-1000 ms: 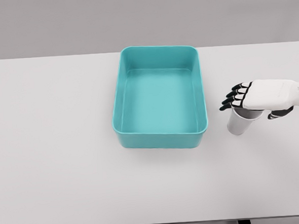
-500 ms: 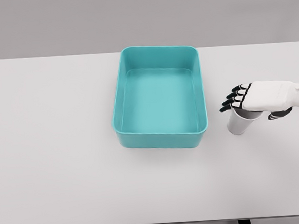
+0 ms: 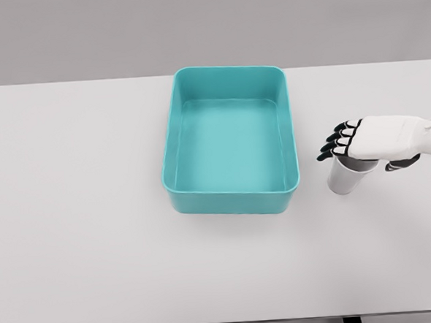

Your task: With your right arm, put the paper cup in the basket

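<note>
Barely shifted since earlier, the right robot hand covered one paper cup, grip unclear; one basket stood on the worktop.

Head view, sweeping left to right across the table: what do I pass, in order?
Bare table → teal basket, nothing in it → paper cup, standing on the table → right hand, reaching in from the right edge. The hand sits over the cup's rim, so the two partly overlap. Left arm is out of view.
</note>
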